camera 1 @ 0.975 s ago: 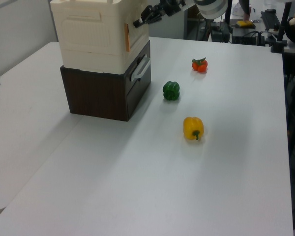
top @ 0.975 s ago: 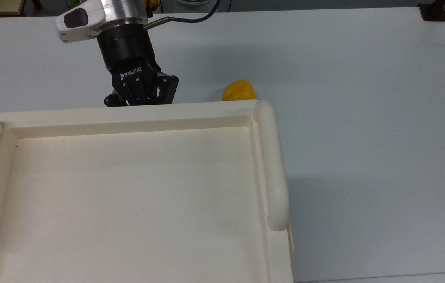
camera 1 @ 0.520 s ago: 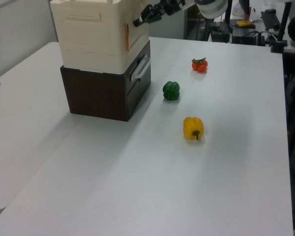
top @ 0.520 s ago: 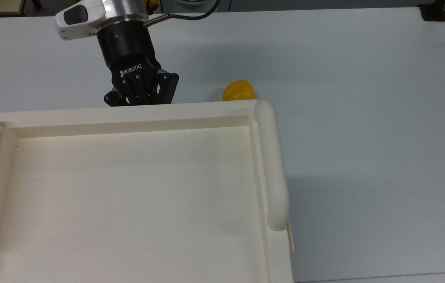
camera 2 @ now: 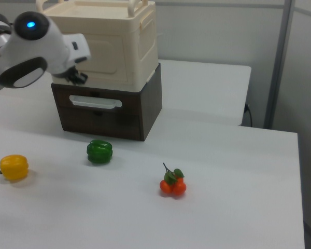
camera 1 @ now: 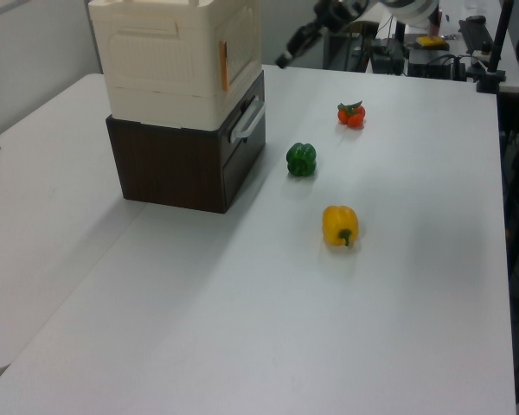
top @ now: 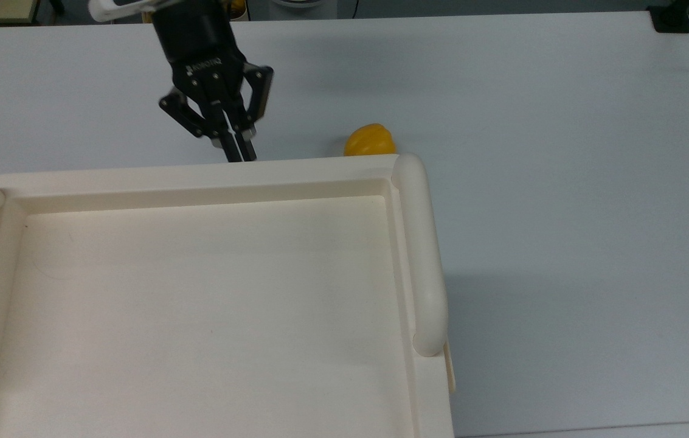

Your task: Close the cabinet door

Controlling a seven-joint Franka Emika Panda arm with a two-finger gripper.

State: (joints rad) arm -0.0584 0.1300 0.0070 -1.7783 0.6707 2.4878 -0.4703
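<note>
The cream cabinet stands on a dark brown drawer unit. Its recessed top takes up the top view's lower left. The cabinet door lies flush with the cabinet's side, a copper fitting on its edge. In the right view the same door faces the camera. My gripper is slightly open and empty, its fingertips just beyond the cabinet's far rim in the top view. In the left view the gripper hangs in the air to the right of the door, apart from it.
On the white table lie a green pepper, a yellow pepper and a bunch of small tomatoes. The yellow pepper sits close to the cabinet's corner rail in the top view. The arm's white wrist hides the cabinet's left part in the right view.
The gripper has drawn back from the door's edge and sunk, so its fingertips now show clear of the cabinet. The door and the vegetables have not moved.
</note>
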